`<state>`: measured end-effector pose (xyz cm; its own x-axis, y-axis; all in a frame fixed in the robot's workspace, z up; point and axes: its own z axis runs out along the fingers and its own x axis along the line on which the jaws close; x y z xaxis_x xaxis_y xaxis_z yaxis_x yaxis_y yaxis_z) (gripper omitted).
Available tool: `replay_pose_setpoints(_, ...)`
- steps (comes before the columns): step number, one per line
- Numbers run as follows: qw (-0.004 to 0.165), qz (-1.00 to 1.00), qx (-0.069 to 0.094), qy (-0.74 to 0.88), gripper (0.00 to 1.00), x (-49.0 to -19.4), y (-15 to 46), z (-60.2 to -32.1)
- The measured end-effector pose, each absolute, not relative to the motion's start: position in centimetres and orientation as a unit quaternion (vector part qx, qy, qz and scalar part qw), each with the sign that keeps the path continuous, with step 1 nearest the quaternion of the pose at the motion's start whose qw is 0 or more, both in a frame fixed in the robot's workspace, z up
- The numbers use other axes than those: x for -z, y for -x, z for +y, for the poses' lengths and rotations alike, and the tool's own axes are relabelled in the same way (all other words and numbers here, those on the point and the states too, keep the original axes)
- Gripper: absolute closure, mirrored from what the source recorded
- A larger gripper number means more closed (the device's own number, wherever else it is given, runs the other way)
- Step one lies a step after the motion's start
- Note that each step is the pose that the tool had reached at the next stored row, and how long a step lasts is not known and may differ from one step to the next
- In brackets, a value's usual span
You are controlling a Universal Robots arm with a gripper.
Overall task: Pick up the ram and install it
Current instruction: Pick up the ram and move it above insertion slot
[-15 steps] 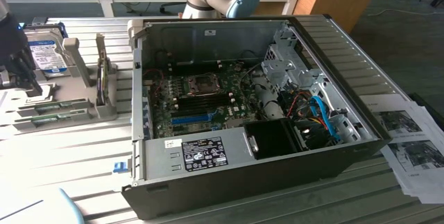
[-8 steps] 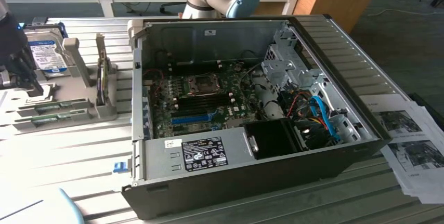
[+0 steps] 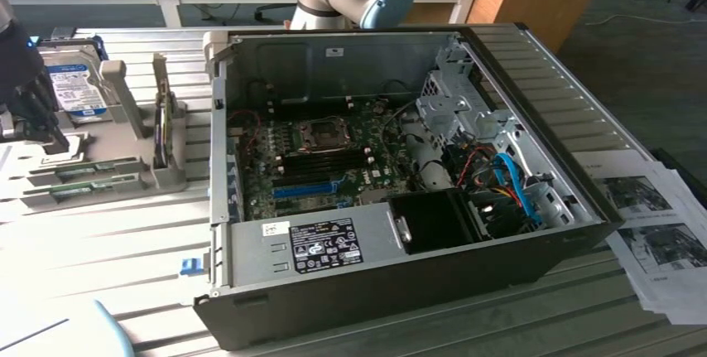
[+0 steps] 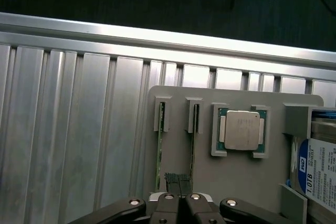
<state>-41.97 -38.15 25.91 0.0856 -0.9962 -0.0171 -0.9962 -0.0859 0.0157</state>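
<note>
Two ram sticks stand on edge in slots of a grey holder (image 4: 236, 182): one ram (image 4: 159, 150) and a second ram (image 4: 193, 145) beside it. In the exterior view they are thin green strips (image 3: 83, 173) at the far left. My gripper (image 4: 178, 181) is shut, with its black fingertips (image 4: 172, 180) pressed together over the gap between the two sticks, nearer the second one. Nothing is held. The dark gripper (image 3: 45, 129) hangs over the holder, left of the open computer case (image 3: 574, 233). The motherboard (image 3: 320, 158) lies exposed inside.
The holder also carries a CPU (image 4: 240, 131) and a silver hard drive (image 4: 320, 174) with a blue-white label (image 3: 72, 84). A long blue slot (image 3: 304, 189) sits on the motherboard. Printed papers (image 3: 663, 233) lie at the exterior view's right. The ribbed metal table (image 4: 63, 129) surrounds the holder.
</note>
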Motion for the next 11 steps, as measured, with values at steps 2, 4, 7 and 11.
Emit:
replay_pose_setpoints(2, 0.0, -0.676, 0.012, -0.737, 0.91, -25.91, 41.97, -38.15)
replay_pose_setpoints(4, 0.0, -0.676, 0.012, -0.737, 0.91, -25.91, 41.97, -38.15)
replay_pose_setpoints(7, 0.0, -0.676, 0.012, -0.737, 0.91, -25.91, 41.97, -38.15)
replay_pose_setpoints(11, 0.0, -0.676, 0.012, -0.737, 0.9, -25.91, 41.97, -38.15)
